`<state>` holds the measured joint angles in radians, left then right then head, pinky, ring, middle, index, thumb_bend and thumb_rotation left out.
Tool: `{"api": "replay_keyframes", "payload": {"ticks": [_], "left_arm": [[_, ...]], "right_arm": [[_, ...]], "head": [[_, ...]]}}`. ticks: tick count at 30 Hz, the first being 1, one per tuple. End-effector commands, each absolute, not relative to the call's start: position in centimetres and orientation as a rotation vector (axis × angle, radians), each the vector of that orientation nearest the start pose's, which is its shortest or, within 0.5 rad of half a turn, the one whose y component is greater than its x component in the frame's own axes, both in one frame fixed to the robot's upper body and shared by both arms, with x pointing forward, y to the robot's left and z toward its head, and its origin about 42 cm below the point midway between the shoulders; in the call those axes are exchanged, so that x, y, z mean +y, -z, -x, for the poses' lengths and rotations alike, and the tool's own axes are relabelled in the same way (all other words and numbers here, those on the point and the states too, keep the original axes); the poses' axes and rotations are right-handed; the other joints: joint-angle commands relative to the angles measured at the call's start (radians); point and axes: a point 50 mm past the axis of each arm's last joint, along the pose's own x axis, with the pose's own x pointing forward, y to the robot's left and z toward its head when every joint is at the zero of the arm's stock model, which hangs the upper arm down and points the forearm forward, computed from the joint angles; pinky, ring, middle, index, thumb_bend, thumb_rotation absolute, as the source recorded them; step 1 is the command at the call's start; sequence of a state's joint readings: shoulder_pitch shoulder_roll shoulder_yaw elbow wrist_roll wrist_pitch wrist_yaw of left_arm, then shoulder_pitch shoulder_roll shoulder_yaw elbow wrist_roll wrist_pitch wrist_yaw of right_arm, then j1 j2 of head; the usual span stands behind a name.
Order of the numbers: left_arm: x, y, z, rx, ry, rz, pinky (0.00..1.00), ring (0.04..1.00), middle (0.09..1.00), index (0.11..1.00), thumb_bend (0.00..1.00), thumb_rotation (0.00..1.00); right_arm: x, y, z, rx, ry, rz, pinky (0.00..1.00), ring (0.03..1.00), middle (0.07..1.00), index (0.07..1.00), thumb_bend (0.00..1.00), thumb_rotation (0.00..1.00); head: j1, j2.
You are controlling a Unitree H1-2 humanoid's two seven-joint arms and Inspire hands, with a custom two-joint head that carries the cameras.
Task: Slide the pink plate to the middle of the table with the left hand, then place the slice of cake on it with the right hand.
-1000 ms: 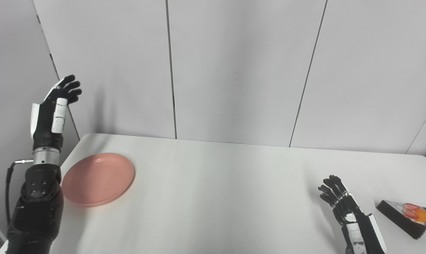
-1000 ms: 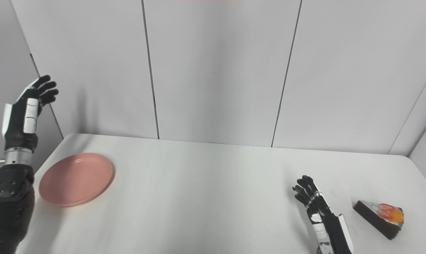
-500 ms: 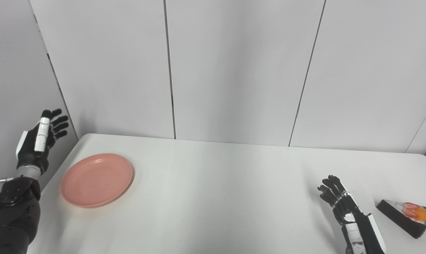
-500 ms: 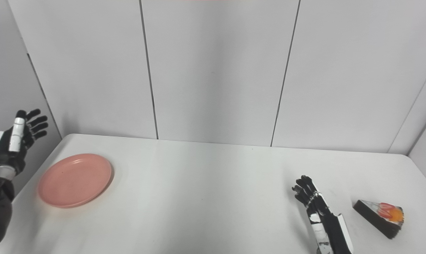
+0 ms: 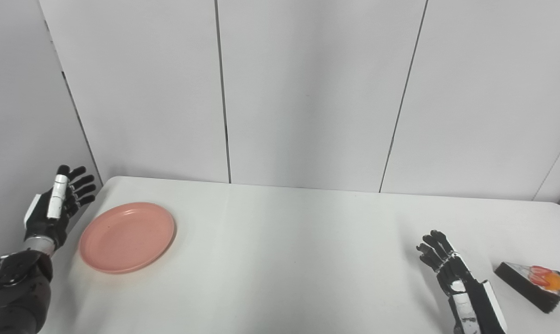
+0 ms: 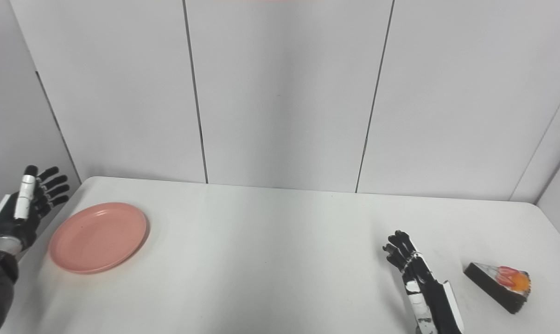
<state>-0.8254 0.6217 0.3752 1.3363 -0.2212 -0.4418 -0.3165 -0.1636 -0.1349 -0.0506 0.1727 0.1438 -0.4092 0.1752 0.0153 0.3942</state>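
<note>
The pink plate lies flat near the table's left edge. My left hand is open and empty, fingers apart, held just left of the plate beyond the table's left edge, not touching it. The slice of cake, dark with a white layer and red-orange topping, lies at the table's front right. My right hand is open and empty, low over the table, a short way left of the cake and apart from it.
The white table runs from the plate to the cake. Grey wall panels stand close behind the table and along the left side next to my left hand.
My left hand has come down from high by the wall to table height beside the plate. The plate, cake and right hand have stayed put.
</note>
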Motion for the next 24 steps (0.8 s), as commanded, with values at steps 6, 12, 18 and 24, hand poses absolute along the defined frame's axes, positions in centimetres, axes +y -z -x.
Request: {"api": "replay_keyframes", "payload": {"ticks": [6,12,18,24], "left_arm": [[50.5,-21.8,-46.7,-0.188,-0.272,0.019,0.74,0.779,0.798,0.794,0.98,0.86],[49.4,-20.1,-46.5,-0.160,-0.225,0.016,0.75,0.786,0.801,0.788,0.94,0.88],[47.5,-18.8,-46.8,-0.153,-0.192,0.045,0.73,0.764,0.780,0.786,0.92,0.88],[46.2,-18.3,-47.0,-0.156,-0.131,0.031,0.72,0.773,0.785,0.786,0.87,0.90]], "right_arm": [[-24.9,-7.1,-28.3,-0.187,-0.104,-0.023,0.88,0.871,0.897,0.903,0.91,0.94],[-24.9,-7.3,-28.2,-0.190,-0.103,-0.027,0.88,0.864,0.889,0.900,0.91,0.94],[-24.8,-7.5,-28.2,-0.191,-0.102,-0.019,0.88,0.860,0.889,0.902,0.91,0.95],[-24.7,-7.6,-28.1,-0.190,-0.104,-0.018,0.88,0.862,0.891,0.907,0.91,0.94]], "head": [[-0.008,0.019],[-0.011,0.026],[-0.015,0.031],[-0.020,0.035]]}}
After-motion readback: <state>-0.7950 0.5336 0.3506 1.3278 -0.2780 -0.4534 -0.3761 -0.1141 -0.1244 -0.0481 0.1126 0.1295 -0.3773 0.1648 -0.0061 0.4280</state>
